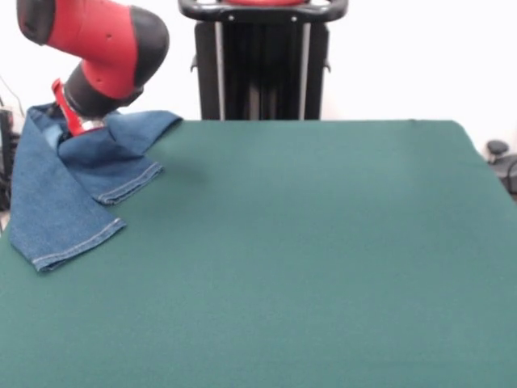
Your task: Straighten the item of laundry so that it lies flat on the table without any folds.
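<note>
From the front view, the table (323,259) shows a wide dark green top that lies bare across its middle, its right side and the near edge, so nearly all the open room is to the right of and in front of the cloth. The jeans (69,194) sit at the far left corner of that top, bunched up at the top where they are gathered under the arm, with folds across the seat. Two hemmed legs trail down from the bunch toward the near left: the longer one ends beside the table's left edge, its hem resting on the green surface, and the shorter one lies just to its right, overlapping it higher up. The red and black arm (101,48) comes down from the upper left and ends right at the gathered denim. The gripper (73,121) is buried in the cloth; the fabric drapes around it, but whether it is clamped or released cannot be told. Behind the far edge stands the black pedestal (260,61) against a pale wall. A small dark object (497,149) sits off the table's far right corner.
</note>
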`<action>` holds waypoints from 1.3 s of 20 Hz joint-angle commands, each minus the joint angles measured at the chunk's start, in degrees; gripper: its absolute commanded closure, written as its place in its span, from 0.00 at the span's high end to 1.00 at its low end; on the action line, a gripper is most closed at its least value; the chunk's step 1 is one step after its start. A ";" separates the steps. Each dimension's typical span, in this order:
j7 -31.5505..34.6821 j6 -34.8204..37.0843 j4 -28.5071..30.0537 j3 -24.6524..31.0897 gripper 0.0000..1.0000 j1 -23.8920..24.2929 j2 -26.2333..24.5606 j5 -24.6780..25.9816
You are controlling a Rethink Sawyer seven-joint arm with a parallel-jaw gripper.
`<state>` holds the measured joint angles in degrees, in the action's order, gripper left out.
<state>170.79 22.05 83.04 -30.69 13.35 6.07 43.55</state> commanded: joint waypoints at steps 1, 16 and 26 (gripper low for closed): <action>-5.40 -5.97 5.89 22.98 1.00 10.18 3.65 -8.10; -10.07 2.94 9.32 29.33 1.00 14.95 10.34 -6.87; -11.88 7.56 11.67 32.30 1.00 16.59 15.27 -6.94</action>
<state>170.79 26.96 90.18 -12.52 31.79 21.74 40.70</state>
